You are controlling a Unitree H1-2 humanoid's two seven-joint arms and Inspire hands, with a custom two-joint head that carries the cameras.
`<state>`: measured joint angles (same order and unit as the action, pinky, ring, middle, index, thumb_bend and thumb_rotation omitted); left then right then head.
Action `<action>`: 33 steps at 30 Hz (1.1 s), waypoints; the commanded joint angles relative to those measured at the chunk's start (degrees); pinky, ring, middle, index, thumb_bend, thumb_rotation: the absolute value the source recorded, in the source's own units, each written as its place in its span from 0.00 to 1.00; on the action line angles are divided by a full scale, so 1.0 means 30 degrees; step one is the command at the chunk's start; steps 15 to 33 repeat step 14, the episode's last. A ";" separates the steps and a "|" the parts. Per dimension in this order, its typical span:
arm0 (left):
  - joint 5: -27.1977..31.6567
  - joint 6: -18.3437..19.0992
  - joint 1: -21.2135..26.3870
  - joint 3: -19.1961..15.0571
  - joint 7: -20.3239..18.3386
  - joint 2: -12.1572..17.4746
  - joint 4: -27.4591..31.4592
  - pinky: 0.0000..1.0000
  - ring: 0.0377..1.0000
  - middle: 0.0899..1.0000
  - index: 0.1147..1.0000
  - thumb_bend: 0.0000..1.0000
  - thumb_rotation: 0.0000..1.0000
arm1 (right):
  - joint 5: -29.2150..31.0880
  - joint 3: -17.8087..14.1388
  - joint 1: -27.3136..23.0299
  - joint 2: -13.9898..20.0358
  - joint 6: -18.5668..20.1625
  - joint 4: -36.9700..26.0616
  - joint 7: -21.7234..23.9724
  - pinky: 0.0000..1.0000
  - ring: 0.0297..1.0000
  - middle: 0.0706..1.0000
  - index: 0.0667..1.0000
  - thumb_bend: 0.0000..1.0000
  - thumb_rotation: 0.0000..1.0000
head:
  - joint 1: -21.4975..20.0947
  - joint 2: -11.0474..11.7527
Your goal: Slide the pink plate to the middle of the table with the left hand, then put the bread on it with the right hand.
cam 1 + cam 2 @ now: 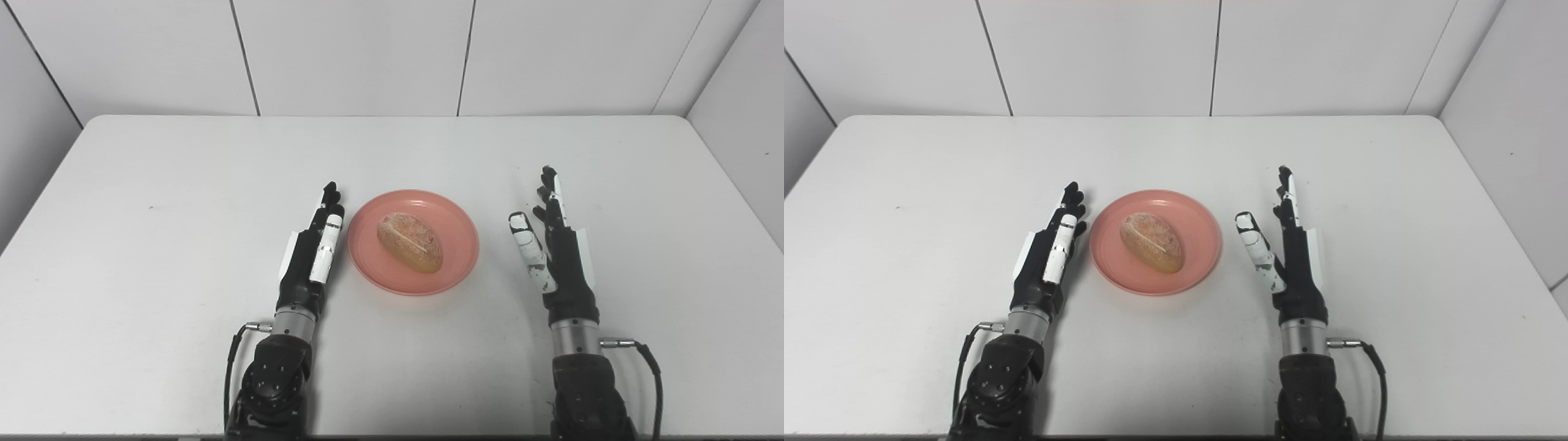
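On pink plate [456, 257], golden crusty bread [409, 241], between empty, spread left hand [311, 254] and right hand [554, 245].

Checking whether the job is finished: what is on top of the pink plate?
One bread roll lies on the pink plate, roughly at its middle. Nothing else shows on it. The plate surface beneath the roll is covered. Both robot hands sit beside the plate, holding nothing.
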<state>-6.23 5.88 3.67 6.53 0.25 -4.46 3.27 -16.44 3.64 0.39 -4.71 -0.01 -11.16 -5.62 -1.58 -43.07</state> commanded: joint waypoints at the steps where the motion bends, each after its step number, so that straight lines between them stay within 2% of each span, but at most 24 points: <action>1: -0.0176 -0.0343 -0.0024 0.0148 0.0074 -0.0051 0.0851 0.98 1.00 1.00 0.99 0.38 1.00 | 0.0634 0.0280 -0.0027 -0.0391 -0.0863 -0.0424 0.0032 0.96 0.97 0.99 0.98 0.58 1.00 | 0.0032 0.0009; 3: -0.0228 -0.0473 -0.0234 0.0166 0.0051 0.0012 0.1004 0.98 0.99 1.00 1.00 0.38 1.00 | 0.0870 0.0407 0.0085 -0.0473 -0.0480 -0.0414 0.0139 0.97 0.97 0.98 0.98 0.53 1.00 | -0.0011 0.0020; 7: -0.0323 -0.0497 -0.0354 0.0231 -0.0004 0.0155 0.1250 0.99 0.99 1.00 1.00 0.38 1.00 | 0.1923 0.0450 0.0231 -0.0624 -0.0003 -0.0438 0.0435 0.98 0.96 0.96 0.94 0.33 1.00 | -0.0132 -0.0134; 9: -0.0316 -0.0516 -0.0369 0.0210 0.0043 0.0174 0.1288 0.99 0.99 1.00 1.00 0.38 1.00 | 0.2341 0.0396 0.0204 -0.0616 -0.0011 -0.0347 0.0543 0.98 0.96 0.96 0.94 0.29 1.00 | -0.0140 -0.0171; 14: -0.0261 -0.0824 -0.0118 0.0068 0.0199 0.0143 0.0957 0.99 0.99 1.00 1.00 0.39 1.00 | 0.2933 0.0330 0.0032 -0.0559 0.0203 0.0070 0.0615 0.96 0.95 0.96 0.94 0.25 1.00 | 0.0004 -0.0174; 33: -0.0261 -0.0824 -0.0118 0.0068 0.0199 0.0143 0.0957 0.99 0.99 1.00 1.00 0.39 1.00 | 0.2933 0.0330 0.0032 -0.0559 0.0203 0.0070 0.0615 0.96 0.95 0.96 0.94 0.25 1.00 | 0.0004 -0.0174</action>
